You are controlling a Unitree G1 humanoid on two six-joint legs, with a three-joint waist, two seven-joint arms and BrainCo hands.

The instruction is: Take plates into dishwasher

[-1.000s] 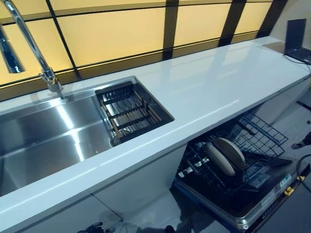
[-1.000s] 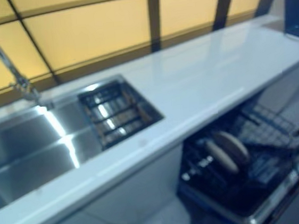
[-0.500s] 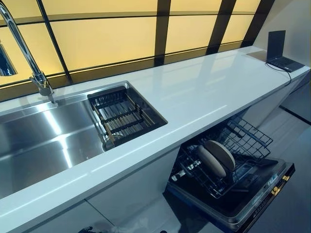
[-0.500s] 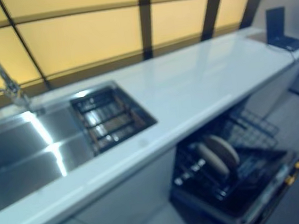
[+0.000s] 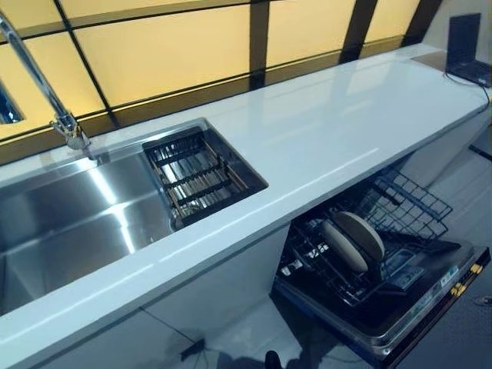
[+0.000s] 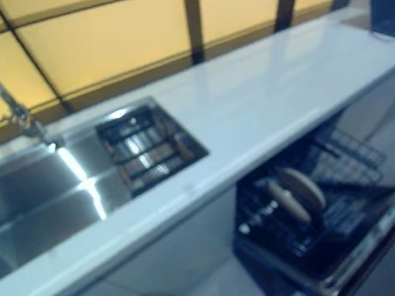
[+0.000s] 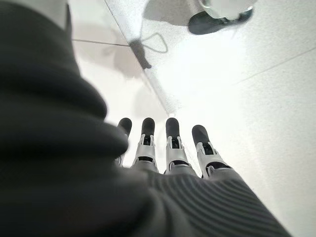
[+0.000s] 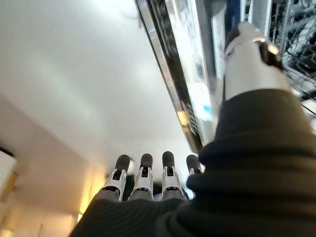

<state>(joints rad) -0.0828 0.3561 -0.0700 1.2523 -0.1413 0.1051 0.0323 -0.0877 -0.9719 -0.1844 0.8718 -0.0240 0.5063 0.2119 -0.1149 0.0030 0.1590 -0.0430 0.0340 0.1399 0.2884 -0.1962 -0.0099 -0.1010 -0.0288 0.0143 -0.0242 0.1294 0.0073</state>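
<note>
Two round plates, a pale one [image 5: 344,247] and a tan one [image 5: 361,233], stand upright side by side in the lower rack [image 5: 403,206] of the open dishwasher [image 5: 400,307] under the counter, at the right. My left hand [image 7: 163,148] shows only in the left wrist view, with straight fingers, empty, over the pale floor. My right hand [image 8: 148,177] shows only in the right wrist view, with straight fingers, empty, beside the edge of the dishwasher door [image 8: 170,64]. Neither hand shows in the eye views.
A long white counter [image 5: 323,131] runs across the view. A steel sink [image 5: 69,223] at the left holds a slatted drain rack [image 5: 201,178], with a tall faucet [image 5: 46,84] behind it. A laptop [image 5: 467,46] sits at the counter's far right end.
The whole picture has shifted, so the camera has moved. The plates stand in the rack as before.
</note>
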